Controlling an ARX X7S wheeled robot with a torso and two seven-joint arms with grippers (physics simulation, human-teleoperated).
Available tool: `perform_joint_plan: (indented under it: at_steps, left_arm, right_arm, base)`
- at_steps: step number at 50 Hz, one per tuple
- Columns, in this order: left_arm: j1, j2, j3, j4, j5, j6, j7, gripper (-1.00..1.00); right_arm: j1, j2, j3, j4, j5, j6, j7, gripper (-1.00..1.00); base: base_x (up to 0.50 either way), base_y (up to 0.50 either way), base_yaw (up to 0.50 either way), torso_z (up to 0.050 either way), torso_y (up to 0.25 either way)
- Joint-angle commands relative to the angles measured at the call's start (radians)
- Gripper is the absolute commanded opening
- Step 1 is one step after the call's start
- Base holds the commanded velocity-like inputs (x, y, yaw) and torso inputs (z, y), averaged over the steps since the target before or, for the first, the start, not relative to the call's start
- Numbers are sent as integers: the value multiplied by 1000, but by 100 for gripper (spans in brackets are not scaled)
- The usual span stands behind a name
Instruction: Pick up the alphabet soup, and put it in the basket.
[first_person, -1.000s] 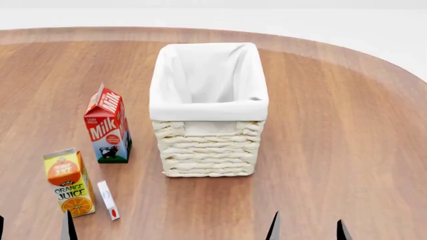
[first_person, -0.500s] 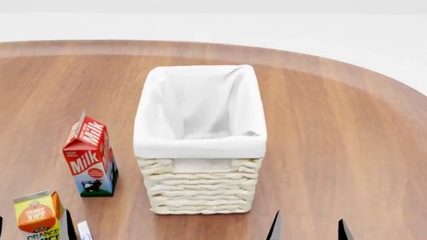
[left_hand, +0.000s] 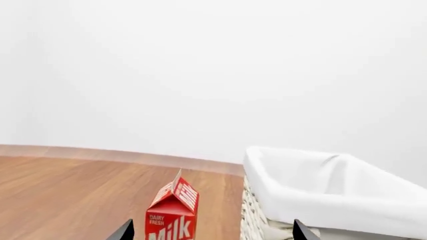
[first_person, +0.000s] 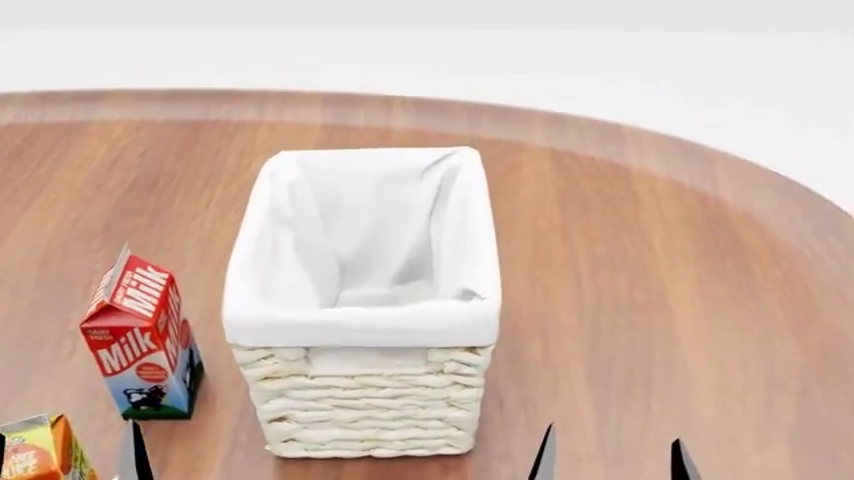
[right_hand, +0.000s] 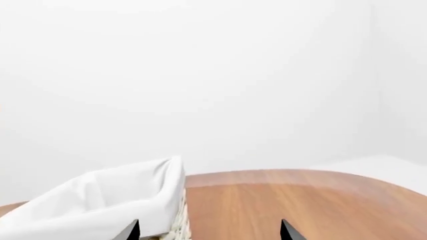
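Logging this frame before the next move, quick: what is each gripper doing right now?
Left gripper: open, fingers apart, holding nothing.
Right gripper: open, fingers apart, holding nothing.

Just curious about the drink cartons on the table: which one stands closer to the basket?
The red milk carton, just left of the basket. The orange juice carton sits farther away, at the picture's bottom-left corner.

Red milk carton (first_person: 138, 335), upright on wooden surface (first_person: 667, 280); orange juice carton (first_person: 40, 455), partly cropped, nearby.
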Motion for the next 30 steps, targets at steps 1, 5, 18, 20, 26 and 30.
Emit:
perform_joint_plan:
  at_steps: [1,5,18,20,26,30]
  left_arm:
    - [-3,-4,5,-5,-2,3,-3,100]
    - [-2,-5,6,-2,-3,3,-6,100]
    - [0,-11,10,10,-5,-3,-15,100]
    - [-1,-12,11,9,-6,-3,-16,100]
    - [-6,-12,13,-8,-8,8,-12,100]
    - [-9,-14,13,-15,-10,13,-12,100]
  right_arm:
    - [1,3,-9,0,-14,-3,8,100]
    - [1,5,-11,0,-13,-6,8,100]
    - [7,6,-11,13,6,-1,12,100]
    - [3,6,-11,8,-1,-12,15,100]
    - [7,9,-23,18,-20,-24,9,100]
    - [13,10,-24,20,2,-6,8,100]
  base:
    - [266,0,0,0,0]
    - [270,0,0,0,0]
    - [130,0,0,0,0]
    - [0,0,0,0,0]
    - [0,0,0,0,0]
    - [0,0,0,0,0]
